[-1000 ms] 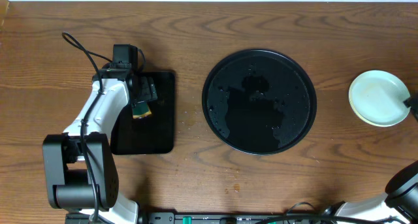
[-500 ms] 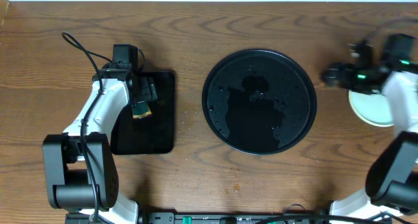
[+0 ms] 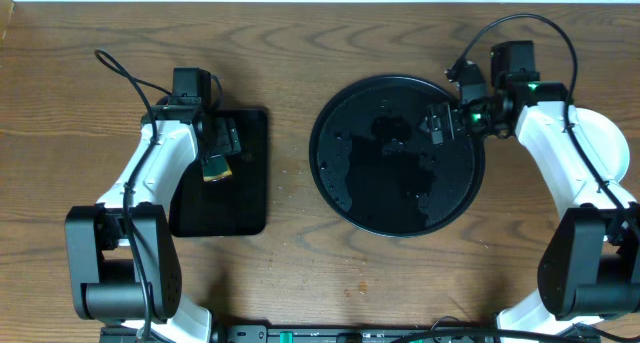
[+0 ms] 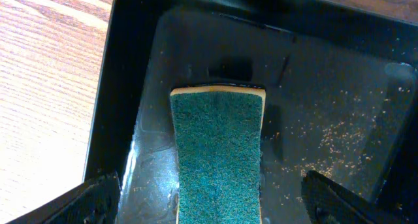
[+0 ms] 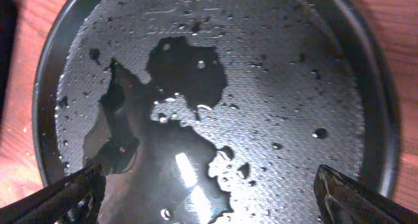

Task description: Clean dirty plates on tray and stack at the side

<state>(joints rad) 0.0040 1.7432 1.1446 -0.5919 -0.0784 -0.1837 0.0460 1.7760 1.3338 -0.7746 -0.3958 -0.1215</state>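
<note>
Swung over the bare central tray (image 3: pixel 330 198), the right gripper (image 3: pixel 437 123) is spread empty, the left gripper (image 4: pixel 209 201) is spread around the sponge (image 4: pixel 217 152), and the plates (image 3: pixel 613 143), partly hidden at the right edge, are judged stacked and done.

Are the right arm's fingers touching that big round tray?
Apart. Right wrist view shows the open fingers hanging above the tray, nearly its whole floor in sight.

The right arm (image 3: pixel 560 153) hides most of the plates (image 3: pixel 615 148), and the sponge (image 4: pixel 219 159) runs off the bottom edge.
</note>
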